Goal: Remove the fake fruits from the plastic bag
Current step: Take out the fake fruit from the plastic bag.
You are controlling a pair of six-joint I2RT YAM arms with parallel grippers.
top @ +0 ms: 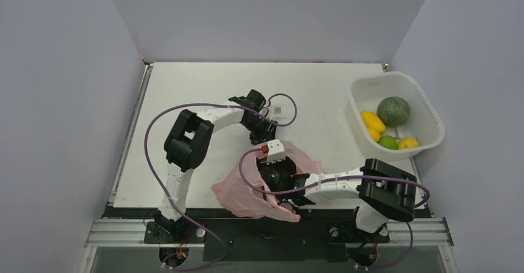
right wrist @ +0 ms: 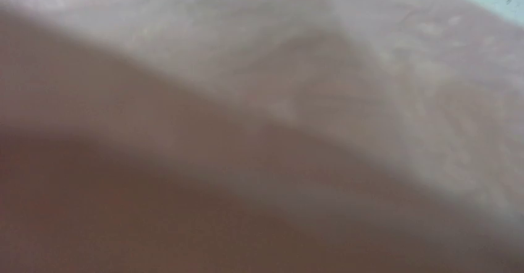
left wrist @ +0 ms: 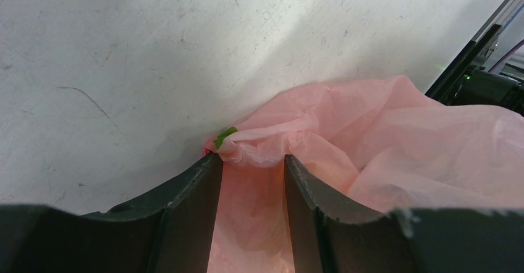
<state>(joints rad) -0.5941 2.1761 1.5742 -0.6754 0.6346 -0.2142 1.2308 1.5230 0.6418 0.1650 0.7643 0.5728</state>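
Top external: bag (top: pixel 247 196) crumpled at near edge of table (top: pixel 204 100), between arms. Left wrist: left gripper (left wrist: pixel 252 160) clamped on a gathered fold of bag rim. Right gripper (top: pixel 279 183) buried in bag; right wrist only pink blur, cannot tell jaws. Fruits (top: pixel 388 128) seen in tub (top: pixel 426 109), far right; a green bit and an orange shape also show at bag by left fingers. Judgement: film thin, limp, slippery, so hold at bunched rim. Fruits light, glossy, round, so pinch across middle.

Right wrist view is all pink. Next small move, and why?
Probably ease the right tool slightly deeper into the pink plastic bag. Its camera shows only pink film and no fruit, the top view hides its fingertips inside the bag, and the left tool pinches the bag's rim.
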